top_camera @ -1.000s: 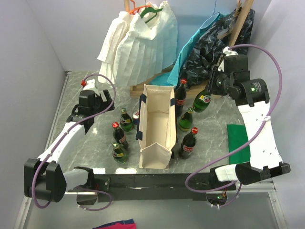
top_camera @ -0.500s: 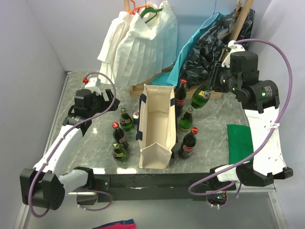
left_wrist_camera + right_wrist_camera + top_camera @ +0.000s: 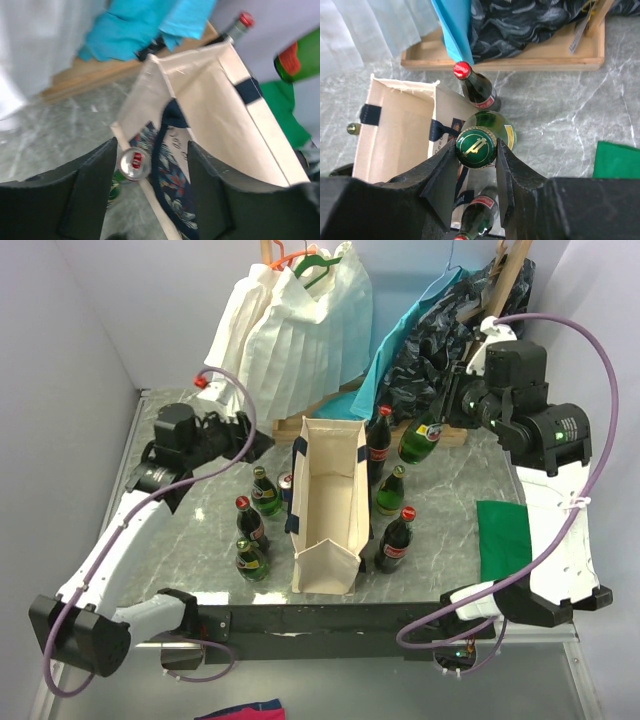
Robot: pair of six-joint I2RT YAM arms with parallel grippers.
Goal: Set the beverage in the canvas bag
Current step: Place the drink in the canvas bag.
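Observation:
The cream canvas bag (image 3: 325,508) with navy handles stands open in the middle of the table. My right gripper (image 3: 450,418) is shut on the neck of a green beverage bottle (image 3: 421,438), held tilted in the air just right of the bag's far end. In the right wrist view the fingers clamp its green cap (image 3: 475,145), with the bag (image 3: 395,137) below left. My left gripper (image 3: 256,443) is open and empty, left of the bag's far corner. In the left wrist view (image 3: 152,167) it frames the bag's navy handle (image 3: 161,150) and a can top (image 3: 134,163).
Three bottles (image 3: 250,525) and a can stand left of the bag. Three more bottles (image 3: 397,538) stand at its right. A white pleated garment (image 3: 290,330), teal cloth (image 3: 405,345) and wooden tray (image 3: 335,412) are behind. A green cloth (image 3: 505,540) lies at the right.
My right gripper carried the green bottle up and slightly left toward the bag. My left gripper rose and swung right toward the bag's far left corner.

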